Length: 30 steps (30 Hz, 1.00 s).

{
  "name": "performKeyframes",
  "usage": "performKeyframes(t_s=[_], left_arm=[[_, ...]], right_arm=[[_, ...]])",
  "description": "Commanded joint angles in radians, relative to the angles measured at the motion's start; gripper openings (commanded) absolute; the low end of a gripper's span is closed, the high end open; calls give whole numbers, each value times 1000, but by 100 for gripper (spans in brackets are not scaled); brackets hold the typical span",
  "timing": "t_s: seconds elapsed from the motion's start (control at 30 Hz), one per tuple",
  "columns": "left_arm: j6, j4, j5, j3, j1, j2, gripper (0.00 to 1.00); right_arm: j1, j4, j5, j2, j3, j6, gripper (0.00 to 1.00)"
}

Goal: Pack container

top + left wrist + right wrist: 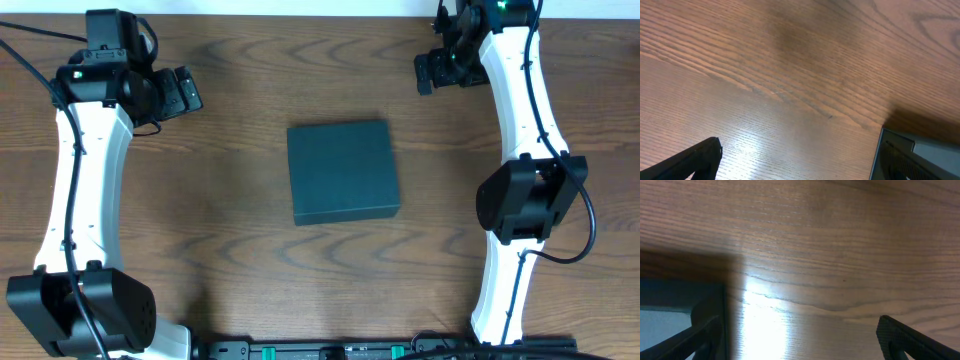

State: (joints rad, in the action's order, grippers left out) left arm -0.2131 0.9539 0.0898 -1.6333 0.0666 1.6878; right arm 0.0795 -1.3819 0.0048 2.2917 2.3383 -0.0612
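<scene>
Up close, from the left wrist: black fingers (695, 162) of the left gripper (800, 160) spread wide, holding nothing, over brown wood-grain table (790, 75). Low at right, past one finger, a cropped corner of the dark teal-green, matte, rigid rectangular container (940, 150). Much the same from the right wrist: right gripper (800, 340) gaping and empty, the container's edge low at left, its shadow on the wood beside it. Only from overhead, the whole layout: container lying flat at mid-table, flap lid shut, touched by neither arm. Farther back, both grippers near the far edge, well apart from the box, pointing inward toward each other.
</scene>
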Motion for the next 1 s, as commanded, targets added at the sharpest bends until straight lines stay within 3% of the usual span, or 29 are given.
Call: performKeyframes(t_s=[0.0, 0.67, 0.97], left_arm=[[2, 3, -13, -5, 3, 5, 99], [2, 3, -13, -5, 3, 5, 99], [2, 3, -12, -5, 3, 5, 99]], right_arm=[[-11, 3, 14, -12, 18, 9, 99], [-11, 2, 14, -19, 17, 9, 99], [31, 2, 14, -286, 17, 9, 99]])
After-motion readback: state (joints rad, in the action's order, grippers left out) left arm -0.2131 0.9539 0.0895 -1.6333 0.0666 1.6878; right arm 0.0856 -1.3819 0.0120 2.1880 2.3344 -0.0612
